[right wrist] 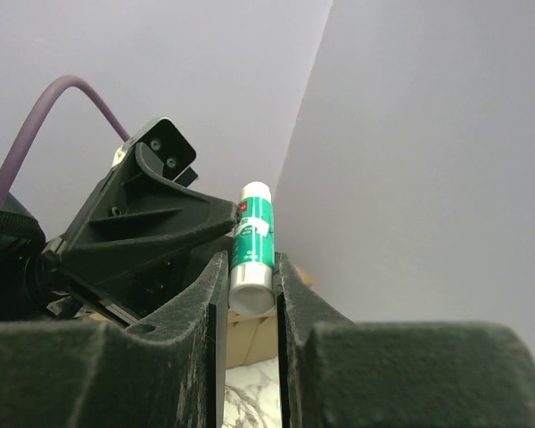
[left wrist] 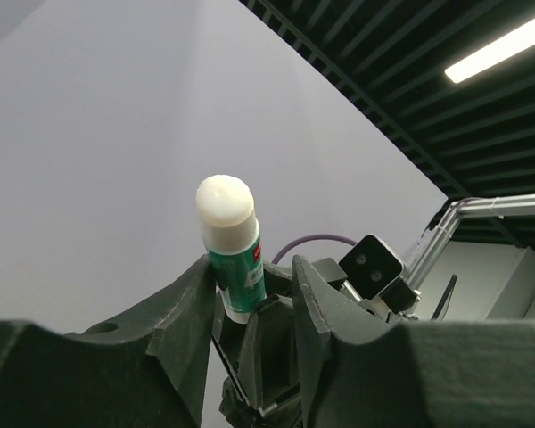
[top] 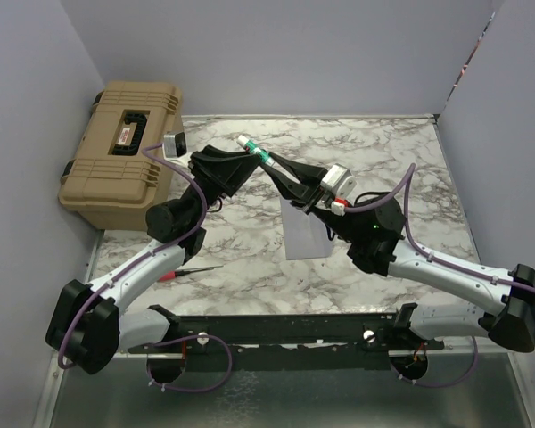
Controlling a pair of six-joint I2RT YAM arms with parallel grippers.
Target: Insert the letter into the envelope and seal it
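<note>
One envelope point(top: 305, 234) on table point(top: 383, 152) | right gripper point(top: 272, 165) raised nearby, clamping glue stick point(top: 257, 152)

Open table point(top: 410, 178) right of the envelope point(top: 301, 242); left of it, a red-handled tool point(top: 185, 272), then the tan case point(top: 116, 174) blocking

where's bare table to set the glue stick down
Bare marble table right of the envelope, out to the right wall, and the strip along the back wall. Crowded: the middle under both arms, and the left side with the tan case and red tool.
</note>
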